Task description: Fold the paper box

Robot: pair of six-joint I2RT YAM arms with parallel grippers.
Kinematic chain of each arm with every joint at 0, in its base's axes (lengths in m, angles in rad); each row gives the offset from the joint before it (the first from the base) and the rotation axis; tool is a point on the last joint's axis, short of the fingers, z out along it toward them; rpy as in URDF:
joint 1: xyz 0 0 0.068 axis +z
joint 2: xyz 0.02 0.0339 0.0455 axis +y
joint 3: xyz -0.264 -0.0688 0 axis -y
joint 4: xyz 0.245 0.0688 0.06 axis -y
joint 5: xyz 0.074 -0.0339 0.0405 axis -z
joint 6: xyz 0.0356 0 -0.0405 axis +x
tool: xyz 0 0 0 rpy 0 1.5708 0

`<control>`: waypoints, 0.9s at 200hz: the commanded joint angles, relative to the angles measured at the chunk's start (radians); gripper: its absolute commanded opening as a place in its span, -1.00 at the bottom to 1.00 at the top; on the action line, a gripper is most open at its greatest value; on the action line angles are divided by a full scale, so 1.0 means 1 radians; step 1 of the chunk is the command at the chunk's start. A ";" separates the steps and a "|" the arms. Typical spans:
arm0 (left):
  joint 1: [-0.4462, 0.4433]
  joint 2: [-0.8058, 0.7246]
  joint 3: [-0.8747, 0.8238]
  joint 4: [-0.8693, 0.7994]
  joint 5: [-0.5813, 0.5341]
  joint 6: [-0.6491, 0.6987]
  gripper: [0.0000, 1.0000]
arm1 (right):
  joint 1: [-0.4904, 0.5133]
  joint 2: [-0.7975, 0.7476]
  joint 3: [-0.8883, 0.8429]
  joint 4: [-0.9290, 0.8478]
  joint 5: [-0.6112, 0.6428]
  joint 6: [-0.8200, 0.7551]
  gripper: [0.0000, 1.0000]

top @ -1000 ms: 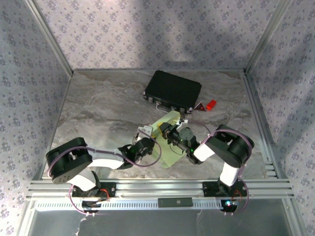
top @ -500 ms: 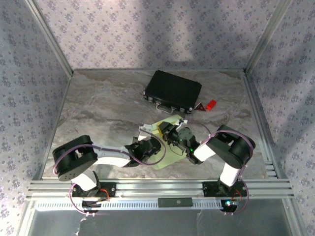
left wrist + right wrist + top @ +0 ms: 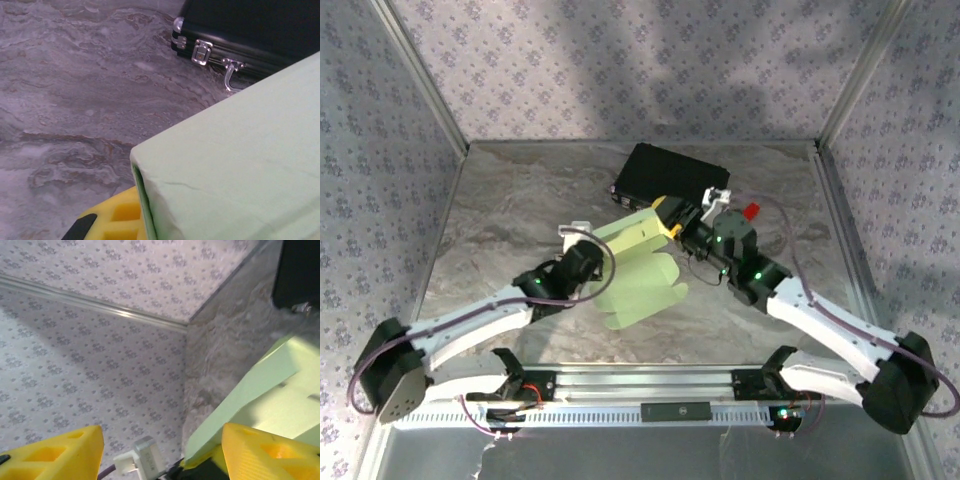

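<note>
Near the middle of the marbled table [image 3: 500,210], seen from above: the pale green paper box [image 3: 642,268], only half formed. One long panel slanting toward the far right, a broader flap with rounded tabs spread toward the near edge. Looks raised off the table rather than lying flat, though not certain from this angle.

At the box's left side, the left gripper [image 3: 600,265], jaws shut on the edge of the card. From the left wrist camera: one yellow finger [image 3: 117,220] pressed against a creased corner of the paper box [image 3: 240,165], the other finger hidden behind the card.

At the box's far right end, just in front of the black hard case [image 3: 672,182], the right gripper [image 3: 670,222], jaws wide apart and clamped on nothing. From the right wrist camera: the two yellow fingers low in view and well apart, the right gripper [image 3: 160,440] open between them, and a strip of the paper box [image 3: 260,385] rising past the right-hand finger. Touching that finger or just beside it: cannot tell.

Beyond the box, the black hard case [image 3: 250,30] lying flat, metal latch [image 3: 201,51] and handle turned toward the arms. Just right of the case, a small red thing [image 3: 750,211] on the table, too small to name.
</note>
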 commanded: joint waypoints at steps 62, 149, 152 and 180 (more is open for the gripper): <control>0.073 -0.066 0.163 -0.424 0.210 0.034 -1.00 | 0.093 0.270 0.503 -0.691 0.132 -0.323 0.35; 0.074 -0.034 0.212 -0.494 0.246 0.026 -1.00 | 0.083 0.419 0.507 -0.655 0.054 -0.341 0.22; 0.073 -0.034 0.212 -0.493 0.247 0.026 -1.00 | 0.084 0.424 0.507 -0.653 0.052 -0.341 0.22; 0.073 -0.034 0.211 -0.488 0.245 0.025 -1.00 | 0.083 0.447 0.496 -0.636 0.023 -0.339 0.16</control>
